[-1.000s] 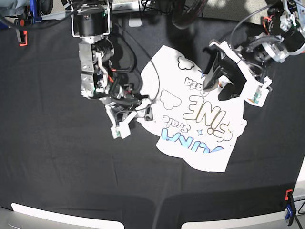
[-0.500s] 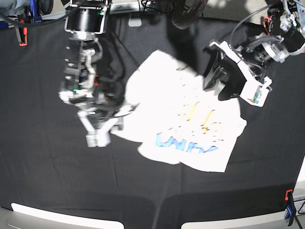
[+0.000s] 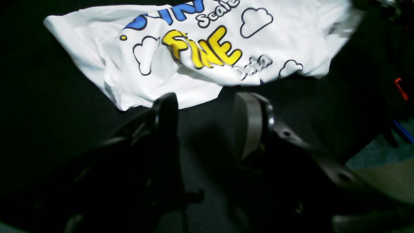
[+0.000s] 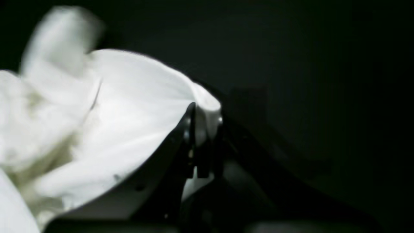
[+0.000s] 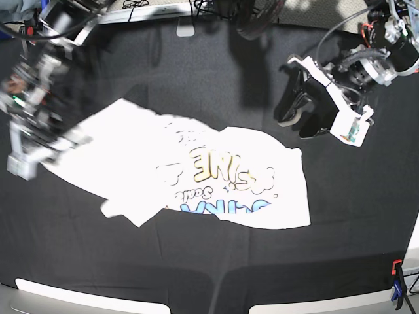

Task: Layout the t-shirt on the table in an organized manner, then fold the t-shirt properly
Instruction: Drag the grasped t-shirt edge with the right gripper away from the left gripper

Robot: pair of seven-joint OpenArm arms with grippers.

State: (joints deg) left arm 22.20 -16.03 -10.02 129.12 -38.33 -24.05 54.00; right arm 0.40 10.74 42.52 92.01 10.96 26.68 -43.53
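The white t-shirt (image 5: 196,176) lies on the black table (image 5: 196,78), stretched from far left to right of centre, its yellow and blue print facing up. In the base view my right gripper (image 5: 51,145) is motion-blurred at the shirt's left end. The right wrist view shows this gripper (image 4: 203,124) shut on a fold of the white cloth (image 4: 129,129). My left gripper (image 5: 298,119) hovers open beyond the shirt's upper right corner. In the left wrist view its fingers (image 3: 166,110) stand apart just short of the shirt's edge (image 3: 194,48), with nothing between them.
An orange and blue clamp (image 5: 397,282) grips the table's near right edge. Cables and a small white object (image 5: 185,29) lie along the far edge. Pale panels (image 5: 78,294) run along the near edge.
My right gripper shut on the shirt's edge and swept far left, dragging the crumpled shirt out into a long spread. The left arm stayed put.
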